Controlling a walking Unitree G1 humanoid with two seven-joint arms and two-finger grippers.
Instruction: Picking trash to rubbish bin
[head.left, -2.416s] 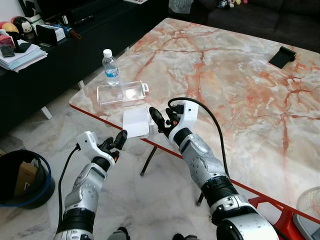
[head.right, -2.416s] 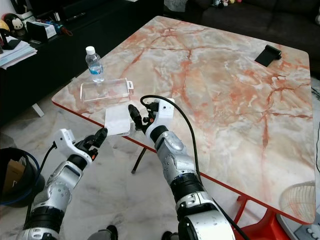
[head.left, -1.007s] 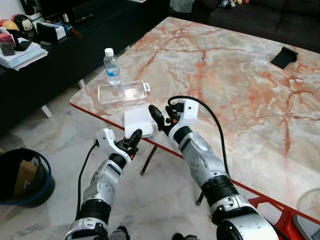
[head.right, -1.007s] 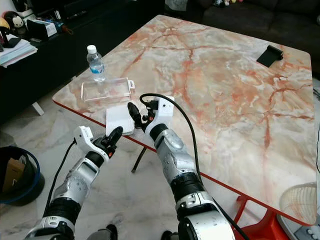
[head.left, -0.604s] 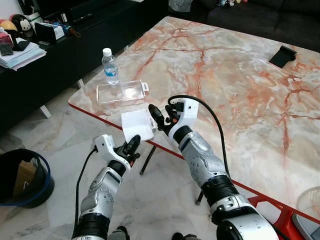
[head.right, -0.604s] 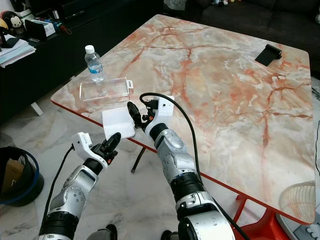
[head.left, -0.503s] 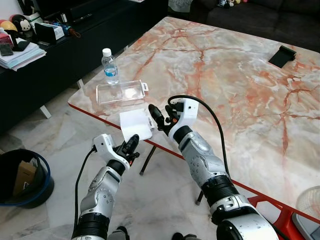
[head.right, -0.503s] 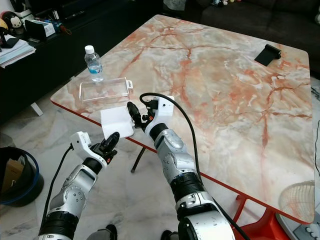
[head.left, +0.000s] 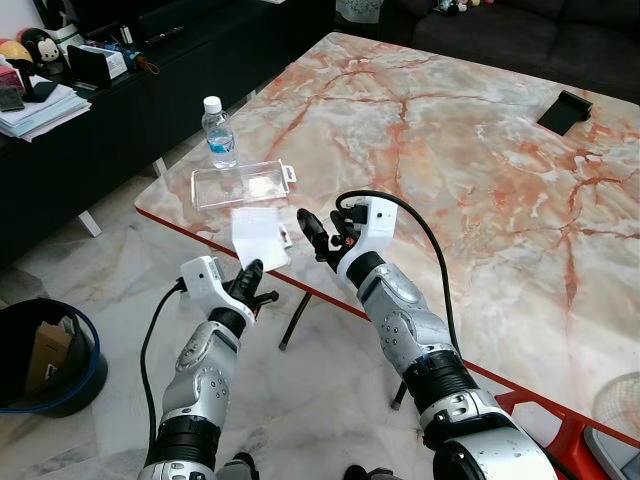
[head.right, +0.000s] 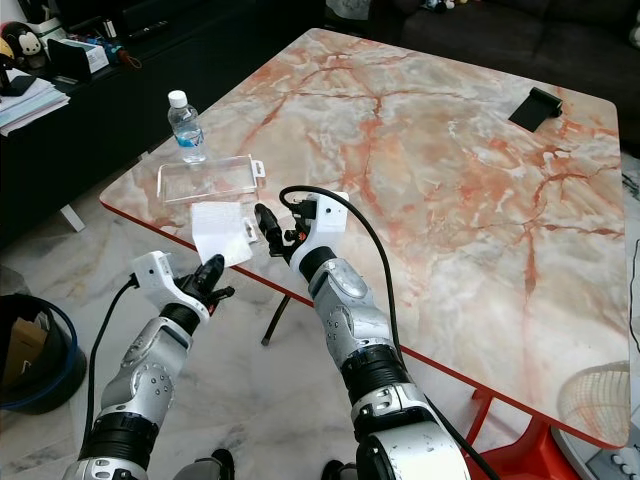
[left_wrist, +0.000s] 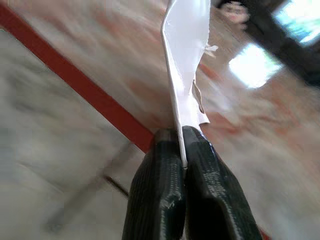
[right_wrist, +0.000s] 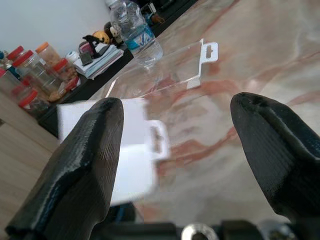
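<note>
The robot has two shiny silver arms with black bands at the joints. Each arm ends in a white block with black fingers. A black cable (head.left: 425, 240) loops off each wrist.

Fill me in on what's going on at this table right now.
The left gripper is shut on a white card at the near edge of the marble table. The right gripper hovers open just beside it, holding nothing. A clear plastic case and a water bottle sit on the table, and the rubbish bin stands on the floor to the robot's left.
</note>
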